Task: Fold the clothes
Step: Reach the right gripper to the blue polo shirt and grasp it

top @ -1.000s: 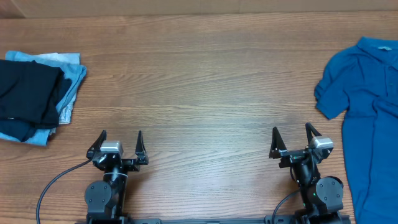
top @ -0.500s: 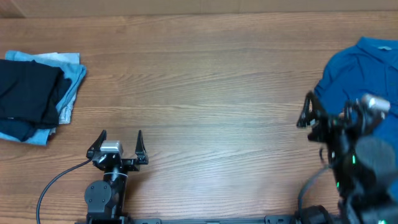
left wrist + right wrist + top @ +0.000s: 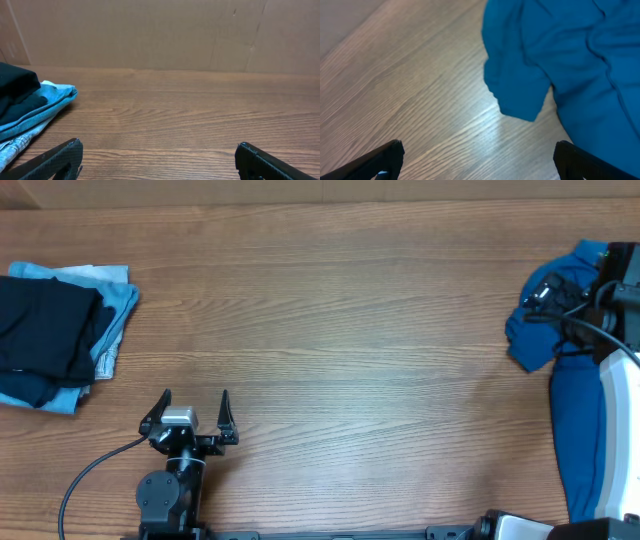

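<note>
Right gripper (image 3: 477,155), jaws wide and empty, hangs over the shirt (image 3: 570,50)'s sleeve (image 3: 517,85). Best to pinch near the hem, catching cloth, not table (image 3: 395,75).

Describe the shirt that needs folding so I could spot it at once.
Look at the wooden table and go to its far right edge in the overhead view. The deep-blue shirt lies there spread out, one short sleeve pointing inward. Unlike the black garment and pale-blue garment stacked at the left, it is unfolded.
</note>
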Tool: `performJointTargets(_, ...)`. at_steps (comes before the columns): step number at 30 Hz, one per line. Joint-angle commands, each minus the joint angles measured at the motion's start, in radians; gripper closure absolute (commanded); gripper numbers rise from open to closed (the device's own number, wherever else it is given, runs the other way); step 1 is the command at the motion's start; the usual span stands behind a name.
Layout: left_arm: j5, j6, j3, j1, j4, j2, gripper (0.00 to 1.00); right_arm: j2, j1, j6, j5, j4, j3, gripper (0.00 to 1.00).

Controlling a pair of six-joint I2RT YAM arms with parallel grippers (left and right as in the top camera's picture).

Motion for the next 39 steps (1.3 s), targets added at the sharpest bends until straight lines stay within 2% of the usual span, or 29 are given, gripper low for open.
performJointTargets(1,-0.006,0.026,-0.004,-0.006,-0.001,-0.009,0.0,0.071,-0.006,0.002,-0.017,-0.002,0.012,0.01)
performJointTargets(4,-0.006,0.026,-0.004,-0.006,-0.001,-0.009,0.0,0.156,-0.005,-0.049,-0.017,0.026,0.011,0.01)
performJointTargets(8,-0.006,0.026,-0.004,-0.006,-0.001,-0.009,0.0,0.261,-0.006,-0.049,-0.016,0.086,0.011,0.02)
performJointTargets(10,-0.006,0.026,-0.004,-0.006,-0.001,-0.009,0.0,0.337,-0.006,-0.044,0.025,0.1,0.012,0.07)
performJointTargets(20,-0.006,0.026,-0.004,-0.006,-0.001,-0.009,0.0,0.472,-0.04,-0.006,0.113,0.168,0.011,0.08)
performJointTargets(26,-0.006,0.026,-0.004,-0.006,-0.001,-0.009,0.0,0.615,-0.053,-0.007,0.095,0.224,0.011,0.09)
performJointTargets(28,-0.006,0.026,-0.004,-0.006,-0.001,-0.009,0.0,0.63,-0.053,-0.007,0.062,0.229,0.011,0.22)
performJointTargets(30,-0.006,0.026,-0.004,-0.006,-0.001,-0.009,0.0,0.627,-0.053,-0.007,0.062,0.23,0.012,0.63)
performJointTargets(32,-0.006,0.026,-0.004,-0.006,-0.001,-0.009,0.0,0.616,-0.053,-0.007,0.055,0.208,0.033,0.96)
performJointTargets(35,-0.006,0.026,-0.004,-0.006,-0.001,-0.009,0.0,0.586,-0.052,-0.007,0.03,0.127,0.116,0.96)
performJointTargets(39,-0.006,0.026,-0.004,-0.006,-0.001,-0.009,0.0,0.528,-0.014,-0.049,-0.169,0.066,0.216,0.96)
